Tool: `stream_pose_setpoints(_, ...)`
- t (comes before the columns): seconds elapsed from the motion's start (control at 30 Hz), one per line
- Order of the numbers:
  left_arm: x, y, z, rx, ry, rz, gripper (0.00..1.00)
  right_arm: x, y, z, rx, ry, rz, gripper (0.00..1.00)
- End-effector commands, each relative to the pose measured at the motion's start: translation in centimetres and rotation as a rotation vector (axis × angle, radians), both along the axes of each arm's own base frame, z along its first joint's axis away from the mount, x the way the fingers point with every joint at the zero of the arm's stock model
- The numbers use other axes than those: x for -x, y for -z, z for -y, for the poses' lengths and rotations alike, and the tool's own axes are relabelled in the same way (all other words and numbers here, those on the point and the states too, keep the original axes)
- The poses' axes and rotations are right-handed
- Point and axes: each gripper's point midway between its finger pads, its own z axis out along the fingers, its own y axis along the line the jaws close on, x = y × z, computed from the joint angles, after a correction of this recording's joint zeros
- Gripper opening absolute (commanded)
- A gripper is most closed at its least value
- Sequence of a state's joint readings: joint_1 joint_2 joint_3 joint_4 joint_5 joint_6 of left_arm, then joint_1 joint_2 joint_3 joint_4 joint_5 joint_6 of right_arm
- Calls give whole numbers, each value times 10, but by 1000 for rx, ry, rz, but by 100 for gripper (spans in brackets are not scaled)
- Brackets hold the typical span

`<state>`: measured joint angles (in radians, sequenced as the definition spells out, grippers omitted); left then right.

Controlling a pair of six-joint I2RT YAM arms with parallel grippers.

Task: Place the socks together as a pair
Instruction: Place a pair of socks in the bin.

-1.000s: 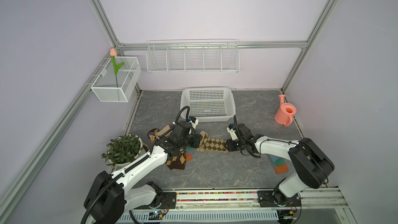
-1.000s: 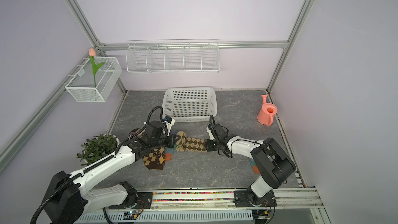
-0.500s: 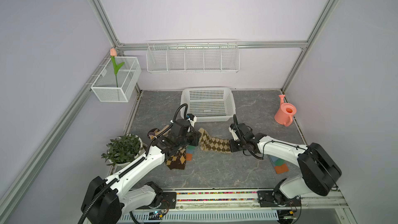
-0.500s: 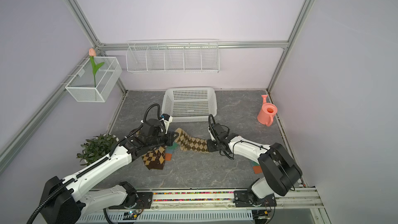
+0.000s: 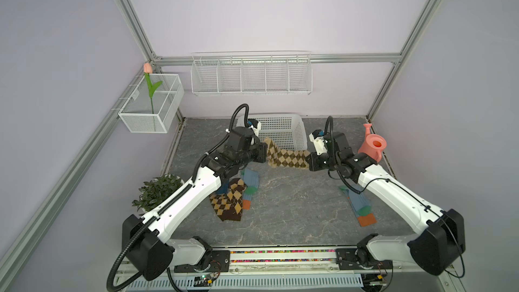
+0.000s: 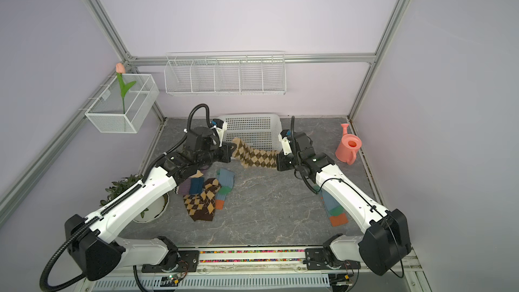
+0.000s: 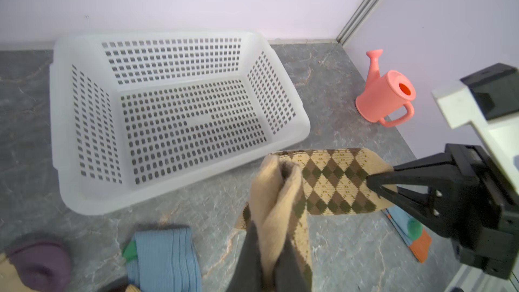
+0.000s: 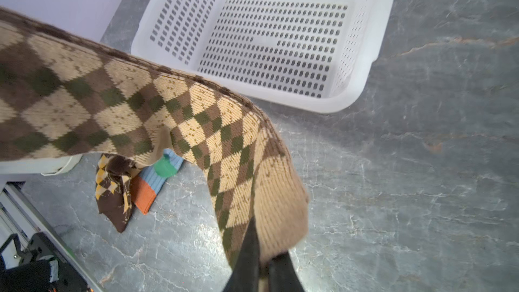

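The tan argyle sock [image 5: 285, 158] is held stretched in the air near the table's far edge, just before the basket [image 5: 280, 115]. Its long axis is spanned between the left gripper [image 5: 264, 149] and right gripper [image 5: 309, 160], each clamped on one end.

A white perforated basket [image 5: 302, 133] stands on the grey marbled tabletop [image 5: 295, 206], by the rear wall. Right of the basket, well apart, a pink watering can [image 5: 373, 146] stands upright. On the wall above the basket hangs a white wire rack [image 5: 251, 75]. Up and left of the basket, a white mesh box [image 5: 151, 105] holds a pink tulip [image 5: 148, 67]. Left of the basket, nearer the front, stands a leafy potted plant [image 5: 157, 192].
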<state>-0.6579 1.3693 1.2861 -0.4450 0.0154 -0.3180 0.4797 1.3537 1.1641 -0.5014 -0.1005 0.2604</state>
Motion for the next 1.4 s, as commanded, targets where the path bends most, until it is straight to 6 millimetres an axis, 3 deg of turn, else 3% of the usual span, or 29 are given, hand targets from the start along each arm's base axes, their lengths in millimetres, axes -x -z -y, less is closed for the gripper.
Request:
stream_pose_setpoints(0.0, -28, -17, -10, -54, -51, 48, 0, -19, -16, -4, -24, -72, 6, 7)
stream_pose_setpoints(0.1, -57, -25, -17, -54, -82, 50, 0, -51, -25, -5, -1, -88, -4, 7)
stream_pose_setpoints(0.2, -85, -18, -31, -85, -129, 23, 0, -79, -26, -11, -4, -112, -16, 7)
stream_pose_setpoints(0.33, -118, 8, -47, -147, -152, -27, 0, -111, -22, -25, -6, -163, -44, 7)
stream_pose_setpoints(0.47, -142, 40, -57, -214, -161, -88, 0, -135, -1, -39, 14, -214, -114, 7)
stream_pose_setpoints(0.67, -161, 90, -64, -298, -171, -190, 0, -145, 37, -47, 41, -251, -216, 7)
stream_pose_setpoints(0.93, -183, 131, -61, -336, -164, -234, 0, -158, 83, -40, 97, -202, -280, 9)
stream_pose_setpoints(1.13, -192, 130, -73, -382, -228, -215, 33, -176, 89, -32, 155, -151, -253, 26)
stream_pose_setpoints(1.27, -188, 99, -68, -332, -208, -142, 62, -179, 68, -23, 218, -119, -192, 37)
stream_pose_setpoints(1.37, -179, 69, -61, -278, -189, -93, 73, -174, 38, -21, 225, -106, -136, 43)
